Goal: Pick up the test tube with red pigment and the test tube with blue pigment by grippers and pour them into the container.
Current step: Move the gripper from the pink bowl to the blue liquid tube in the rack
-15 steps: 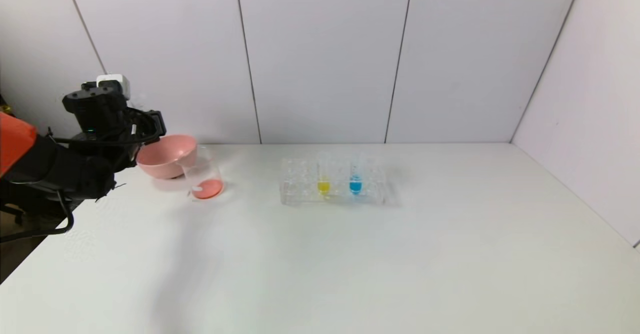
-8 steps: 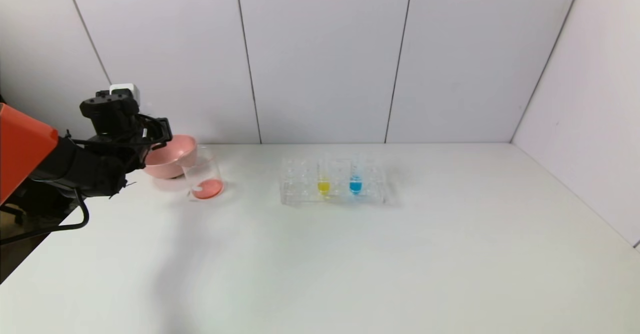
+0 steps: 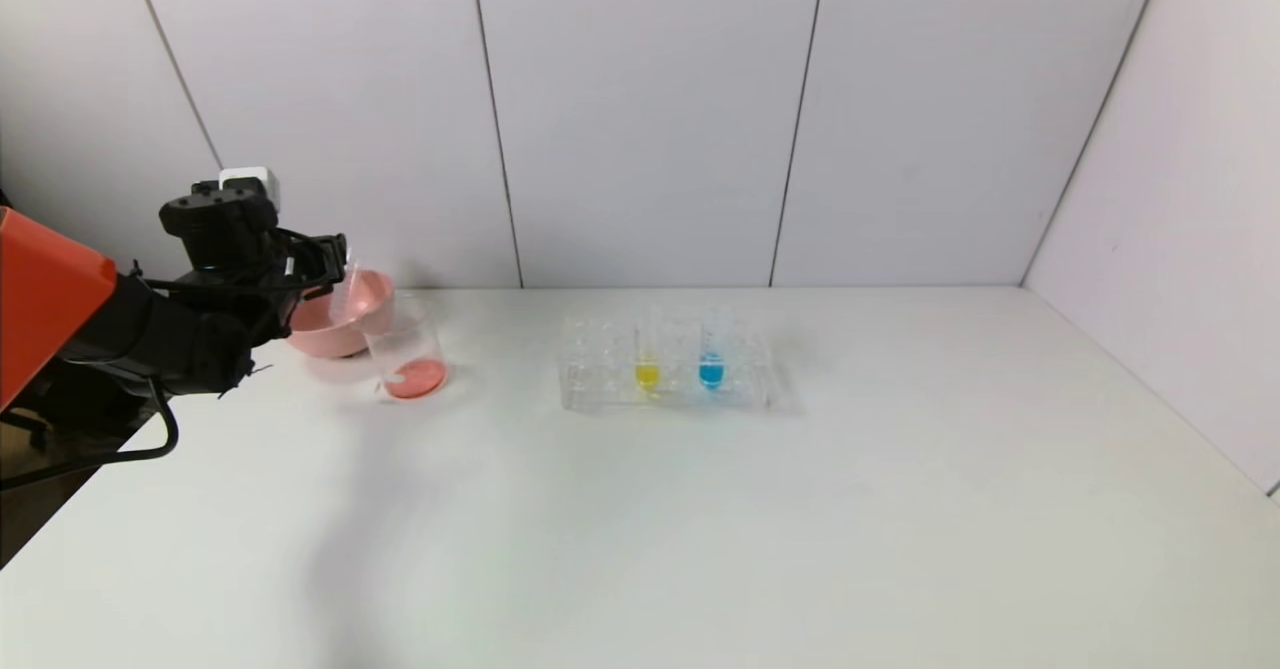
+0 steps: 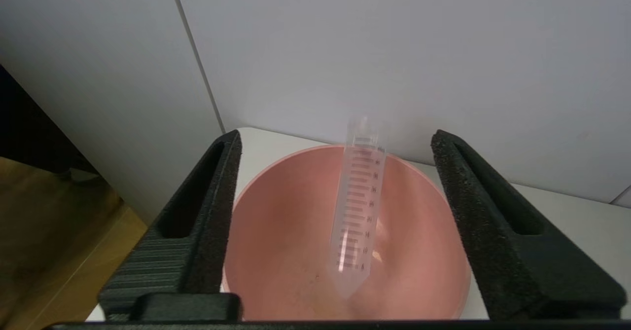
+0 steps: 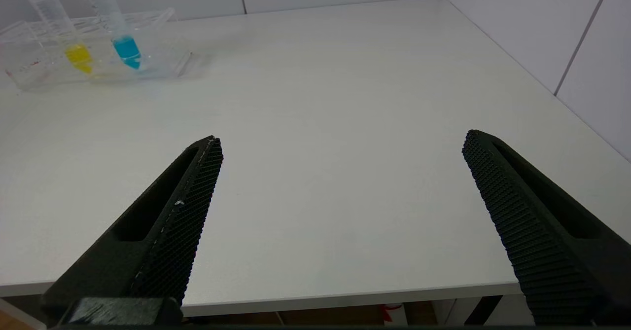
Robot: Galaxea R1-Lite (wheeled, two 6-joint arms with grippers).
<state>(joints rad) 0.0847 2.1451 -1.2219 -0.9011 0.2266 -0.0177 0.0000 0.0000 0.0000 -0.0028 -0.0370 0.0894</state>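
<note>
The left black two-fingered tool (image 4: 335, 221) is spread wide, gripping nothing. The emptied clear graduated tube (image 4: 356, 206) leans between its fingers, tip down in the pink bowl (image 4: 276, 251). The beaker with red liquid (image 3: 405, 349) stands just beside the bowl on the white bench (image 3: 700, 509). The right tool (image 5: 340, 221) is wide open too.

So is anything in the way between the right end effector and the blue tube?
Nothing visible. Only bare table lies between the open right end effector and the test tube with blue pigment, standing in the clear rack. The yellow tube stands on its far side. The left end effector hangs open over the pink bowl.
</note>
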